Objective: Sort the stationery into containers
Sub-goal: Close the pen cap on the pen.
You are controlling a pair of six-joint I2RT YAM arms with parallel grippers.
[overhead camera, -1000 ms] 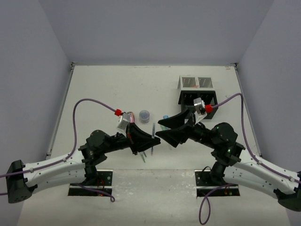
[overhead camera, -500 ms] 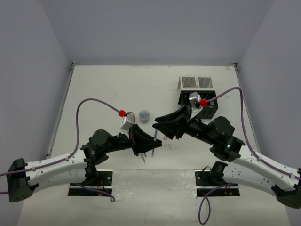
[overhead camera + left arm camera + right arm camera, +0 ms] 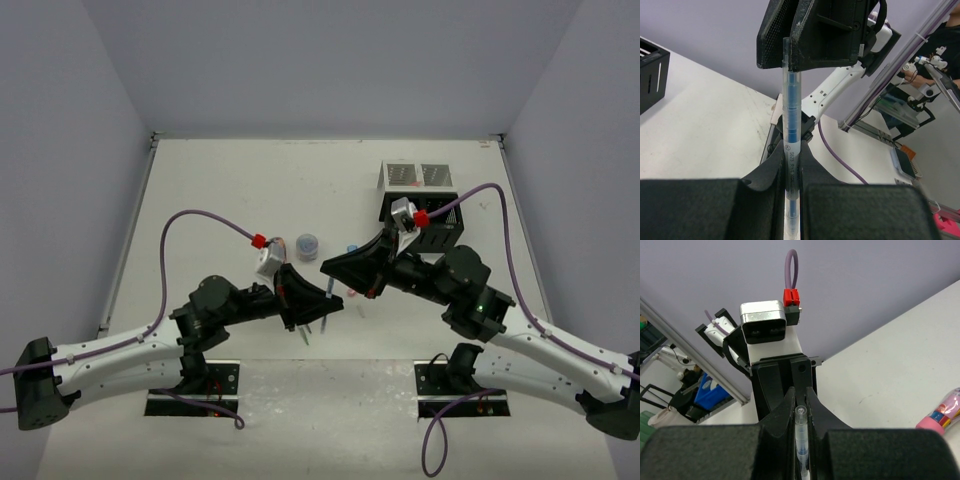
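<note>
A clear-barrelled blue pen (image 3: 790,120) is clamped between my two grippers above the table's front middle. My left gripper (image 3: 791,150) is shut on its middle, and my right gripper (image 3: 800,397) is shut on one end, seen end-on as the pen (image 3: 801,440). From above, the left gripper (image 3: 333,302) and right gripper (image 3: 329,268) meet tip to tip. The white mesh container (image 3: 415,177) and the black container (image 3: 428,212) stand at the back right. A grey-blue pot (image 3: 307,245) sits behind the left gripper.
More thin pens (image 3: 308,333) lie on the table under my left gripper. A pink marker (image 3: 942,412) lies just right of the meeting point, also seen from above as the pink marker (image 3: 352,294). A corner of the black container (image 3: 650,75) shows in the left wrist view.
My right gripper swung left to the pen held by my left gripper and closed on its free end. The left arm barely moved.
</note>
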